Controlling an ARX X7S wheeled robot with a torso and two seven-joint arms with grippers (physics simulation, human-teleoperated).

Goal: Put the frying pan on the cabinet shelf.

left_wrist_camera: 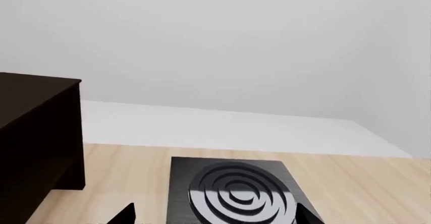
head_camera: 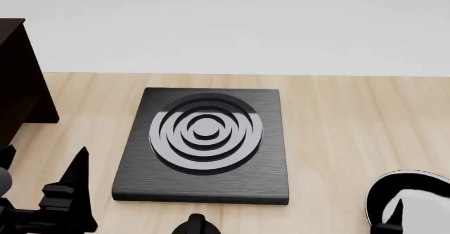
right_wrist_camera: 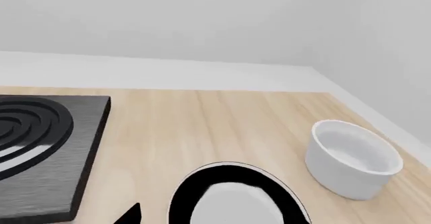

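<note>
Left gripper (head_camera: 46, 192): seen in the head view at the lower left, black, with one pointed finger (head_camera: 76, 173) rising over the pale wooden counter (head_camera: 338, 118); the second finger's tip shows at the frame's left edge, well apart from the first, so the jaws are spread open. In the left wrist view only two dark fingertips show at the frame's edge, with nothing between them.

Right gripper (right_wrist_camera: 131, 215): two dark fingertips appear in the right wrist view, just beside the frying pan (right_wrist_camera: 232, 196); they are spread apart.

Frying pan: lies flat on the counter at the robot's right, black with a pale grey-white inner face and a thin light rim. In the head view it is cut off by the lower right corner, well apart from the cabinet. The handle is not visible.

White round pot (right_wrist_camera: 352, 158): stands upright on the counter near the pan, toward the wall corner.

Burner plate (head_camera: 204, 142): square, black, with concentric rings, flat at the counter's middle, between both grippers.

Cabinet (head_camera: 20, 81): near-black, boxy, at the counter's far left; its flat top board (left_wrist_camera: 37, 85) shows in the left wrist view.
</note>
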